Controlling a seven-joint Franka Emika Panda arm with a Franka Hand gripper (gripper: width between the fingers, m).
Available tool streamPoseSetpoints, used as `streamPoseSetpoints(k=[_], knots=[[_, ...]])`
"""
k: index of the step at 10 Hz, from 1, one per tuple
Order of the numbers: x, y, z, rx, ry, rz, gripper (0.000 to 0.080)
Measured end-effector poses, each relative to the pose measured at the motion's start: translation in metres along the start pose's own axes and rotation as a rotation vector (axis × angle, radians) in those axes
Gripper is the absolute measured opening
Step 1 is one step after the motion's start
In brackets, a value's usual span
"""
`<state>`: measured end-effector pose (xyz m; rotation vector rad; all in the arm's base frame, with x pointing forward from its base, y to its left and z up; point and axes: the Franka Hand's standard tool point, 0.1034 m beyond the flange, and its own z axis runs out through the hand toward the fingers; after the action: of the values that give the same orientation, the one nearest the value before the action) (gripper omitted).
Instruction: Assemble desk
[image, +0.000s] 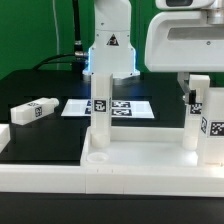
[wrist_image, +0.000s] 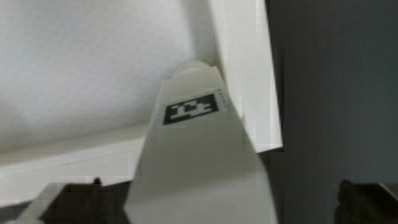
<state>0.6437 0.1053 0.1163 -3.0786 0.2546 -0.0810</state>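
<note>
The white desk top lies near the front of the table with white legs standing up from it. One leg rises at its left corner and two more stand at the exterior view's right. A fourth leg lies loose on the black table at the left. My gripper hangs over the right upright leg. In the wrist view my gripper is open, its dark fingers on either side of a tagged leg. The top's rim runs beside that leg.
The marker board lies flat behind the desk top. A long white border rail runs along the front edge. The arm's base stands at the back, with cables beside it on the left.
</note>
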Motion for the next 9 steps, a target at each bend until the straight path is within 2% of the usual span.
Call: streamPoseSetpoints(k=[2, 3, 4, 5, 9], knots=[[0.0007, 0.0026, -0.0001, -0.007, 0.001, -0.086, 0.0619], [0.0007, 0.0026, -0.0001, -0.007, 0.001, -0.079, 0.0444], [0.0008, 0.0028, -0.0001, -0.008, 0.001, -0.079, 0.0444], [0.0009, 0.0029, -0.0001, -0.008, 0.001, -0.078, 0.0287], [0.001, 0.0032, -0.0001, -0.008, 0.001, -0.05, 0.0289]])
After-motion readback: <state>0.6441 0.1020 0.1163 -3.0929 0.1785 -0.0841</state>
